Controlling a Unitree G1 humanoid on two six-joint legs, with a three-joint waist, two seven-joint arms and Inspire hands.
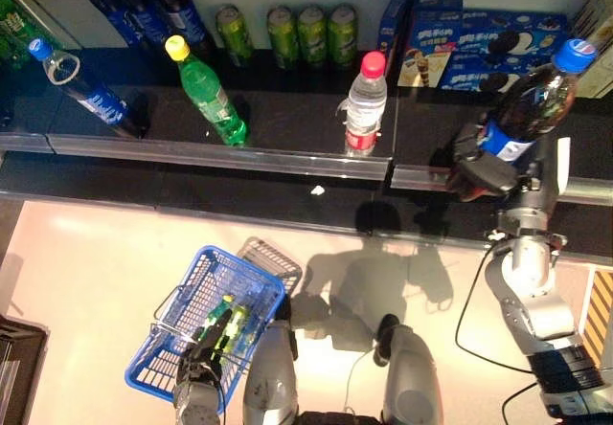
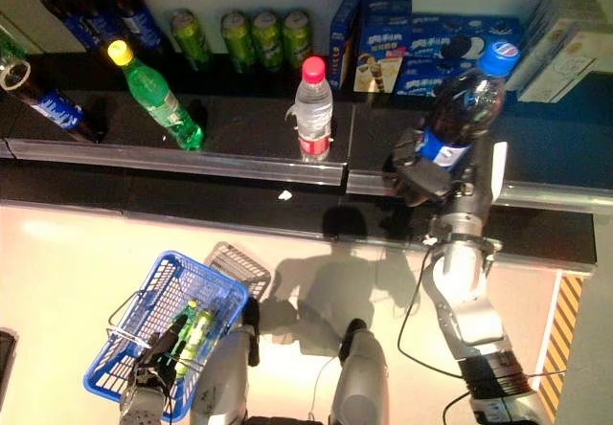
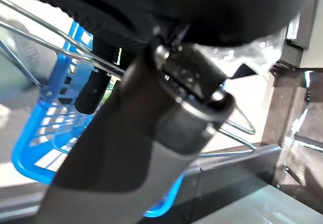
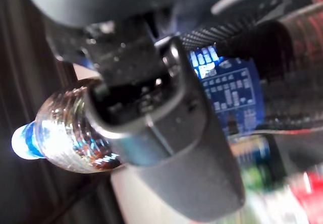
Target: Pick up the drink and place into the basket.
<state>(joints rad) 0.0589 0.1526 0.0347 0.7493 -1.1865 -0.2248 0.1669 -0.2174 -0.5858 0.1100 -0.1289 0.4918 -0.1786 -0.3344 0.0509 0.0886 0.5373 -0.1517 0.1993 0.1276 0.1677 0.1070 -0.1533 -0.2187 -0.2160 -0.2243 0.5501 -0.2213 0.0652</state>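
Note:
A dark cola bottle (image 1: 532, 95) with a blue cap and blue label is lifted, tilted, over the right end of the black shelf (image 1: 287, 123). My right hand (image 1: 493, 171) is shut round its lower body. The right wrist view shows the same bottle (image 4: 60, 133) behind the thumb (image 4: 171, 143). Low on the left, a blue wire basket (image 1: 244, 272) hangs over the pale floor with my left hand (image 1: 196, 372) shut on its wire handle (image 3: 50, 42). A green bottle (image 1: 225, 324) lies inside the basket.
On the shelf stand a green bottle with a yellow cap (image 1: 206, 95), a clear water bottle with a red cap (image 1: 364, 104) and a blue-capped cola bottle (image 1: 81, 85). Green cans (image 1: 311, 33) and blue biscuit boxes (image 1: 479, 42) line the back. A metal rail (image 1: 220, 152) edges the shelf front.

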